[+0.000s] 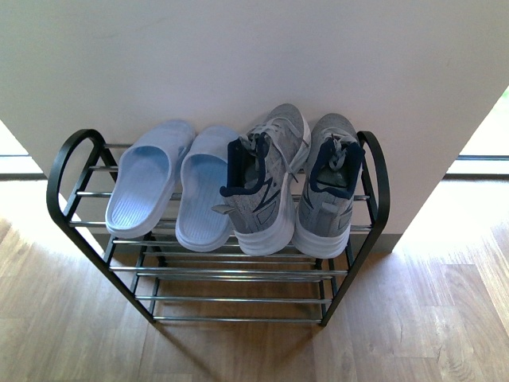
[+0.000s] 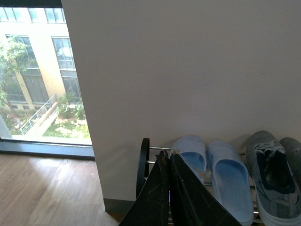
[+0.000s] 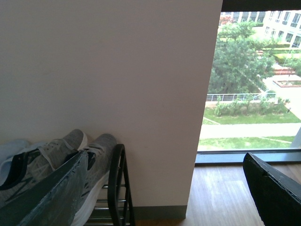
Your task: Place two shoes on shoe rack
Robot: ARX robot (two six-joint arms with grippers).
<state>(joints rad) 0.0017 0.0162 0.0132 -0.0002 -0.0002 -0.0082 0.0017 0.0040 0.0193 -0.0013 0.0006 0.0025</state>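
The shoe rack [image 1: 79, 171] stands against the white wall [image 1: 238, 56] in the middle of the front view. On its top tier sit two grey sneakers [image 1: 266, 179] [image 1: 330, 183] at right, with two pale blue slippers [image 1: 147, 187] [image 1: 203, 191] at left, all four toes to the wall. By the look of it, both shoes are already placed, so the step in hand is to pull the arms clear without brushing the laces or heels.

The left gripper [image 2: 168, 188] has its fingers pressed together, holding nothing. The right gripper [image 3: 164, 188] is spread wide and empty, near the rack's black side loop [image 3: 117, 183]. That loop and the wall corner are the nearest obstacles. Lower tiers are bare rods over the wood floor [image 1: 413, 318].
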